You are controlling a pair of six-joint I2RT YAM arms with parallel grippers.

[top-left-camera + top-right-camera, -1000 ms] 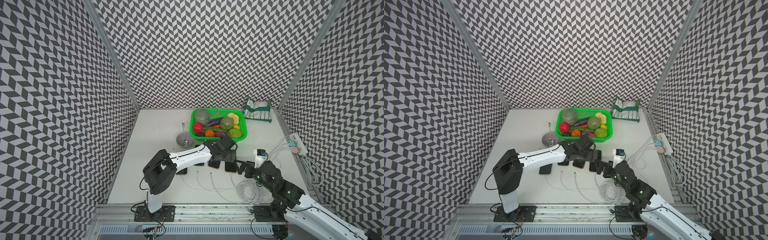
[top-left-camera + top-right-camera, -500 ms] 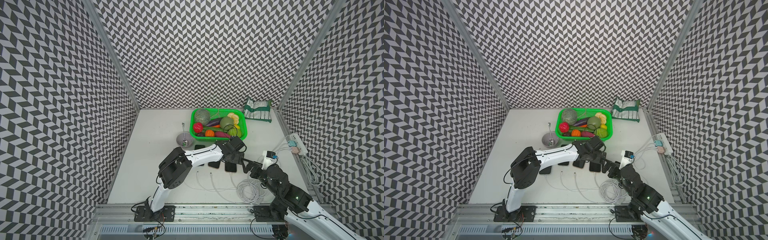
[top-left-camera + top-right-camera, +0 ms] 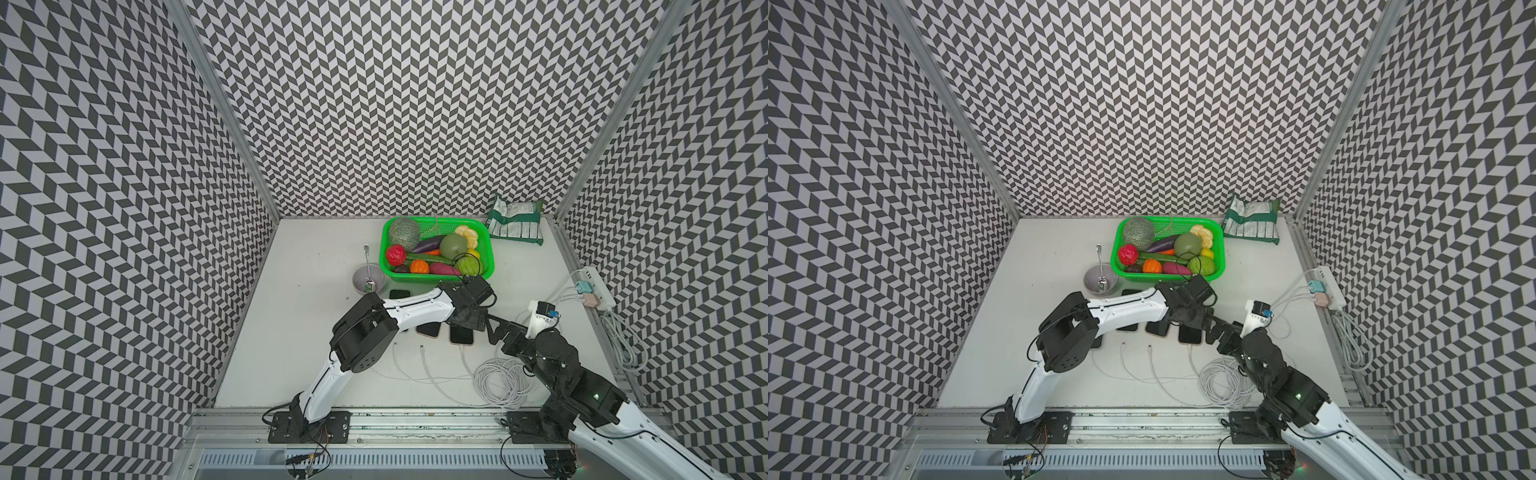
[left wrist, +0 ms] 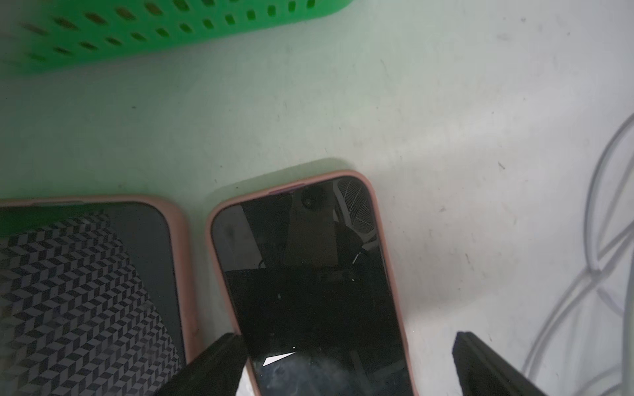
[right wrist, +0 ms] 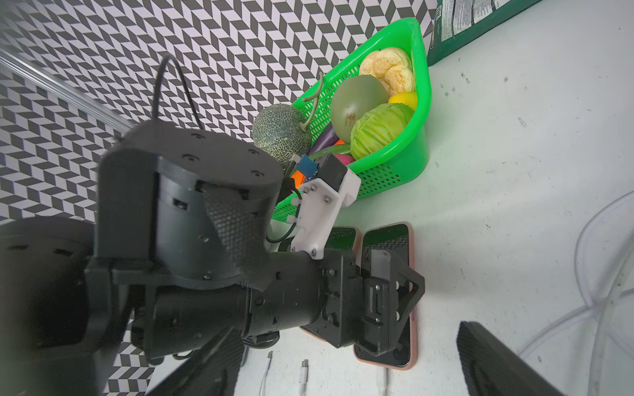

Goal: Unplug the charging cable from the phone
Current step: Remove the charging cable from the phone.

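Several phones lie in a row. The rightmost phone [image 3: 461, 336] [image 3: 1190, 336] has a pink case and a dark screen. A white charging cable [image 3: 462, 352] [image 5: 380, 377] is plugged into its near end. My left gripper [image 3: 467, 324] [image 4: 343, 370] hovers low over this phone [image 4: 308, 274], open, with one finger on either side of it. My right gripper [image 3: 493, 329] [image 5: 350, 370] stands open just right of the phone [image 5: 389, 236], pointing at the left gripper and the plug, holding nothing.
Two unplugged cable ends [image 5: 267, 360] [image 5: 303, 368] lie left of the plugged one. A coil of white cable [image 3: 503, 378] is near the right arm. Behind stand a green basket [image 3: 487, 266] of toy produce, a bowl with a spoon [image 3: 369, 280], a green packet [image 3: 515, 224] and a power strip [image 3: 598, 286].
My left arm has shifted a little to the right and come down lower over the rightmost phone. The right arm has shifted a little to the right. Both grippers stayed open.
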